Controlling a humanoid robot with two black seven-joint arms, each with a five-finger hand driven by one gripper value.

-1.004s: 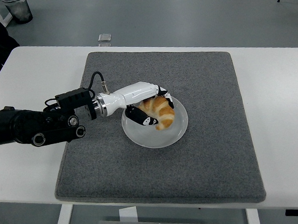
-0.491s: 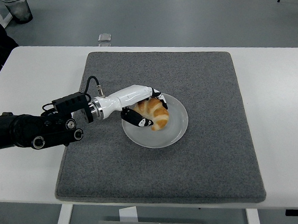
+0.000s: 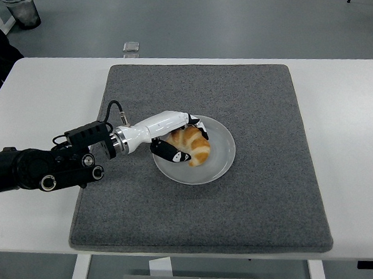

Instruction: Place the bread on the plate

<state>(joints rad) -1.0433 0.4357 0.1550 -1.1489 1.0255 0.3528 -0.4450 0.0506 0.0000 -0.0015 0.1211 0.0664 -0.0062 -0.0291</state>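
Head view: bread (image 3: 193, 145) apparently on plate (image 3: 220, 164).

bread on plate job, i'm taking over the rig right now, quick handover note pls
Left hand: fingers curled around the bread, not released.
Right hand: not in view.
Bread: a croissant, over the left part of the white plate, which sits on the grey mat.
Done: bread brought to the plate.
Left: open the hand, pull the arm back to the left, check that the bread rests on the plate.
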